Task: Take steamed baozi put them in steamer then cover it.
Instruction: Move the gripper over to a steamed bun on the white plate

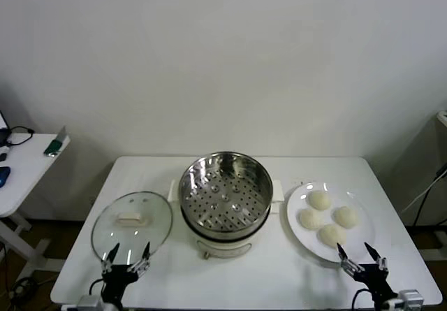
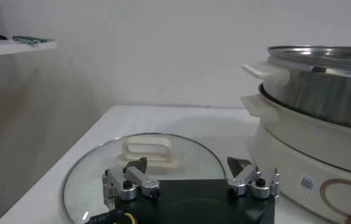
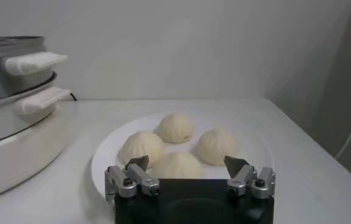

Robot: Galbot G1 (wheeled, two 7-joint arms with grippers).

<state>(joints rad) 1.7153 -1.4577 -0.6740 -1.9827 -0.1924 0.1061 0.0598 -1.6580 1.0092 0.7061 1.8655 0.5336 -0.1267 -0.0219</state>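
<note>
Several cream-white steamed baozi (image 1: 327,217) (image 3: 175,165) lie on a white plate (image 1: 360,244) (image 3: 111,155) at the table's right. The steel steamer (image 1: 225,192) (image 2: 322,79) (image 3: 8,67), with its perforated floor bare, sits on a cream pot base in the middle. Its glass lid (image 1: 132,220) (image 2: 102,164) with a white handle lies flat to the left. My right gripper (image 1: 363,256) (image 3: 187,164) is open at the plate's near edge, just short of the nearest baozi. My left gripper (image 1: 128,255) (image 2: 191,165) is open at the lid's near rim. Neither holds anything.
A white side table (image 1: 24,164) with small items stands far left, beyond the work table's edge. A white wall rises behind the table. The pot base's control panel (image 1: 227,249) faces me between the two grippers.
</note>
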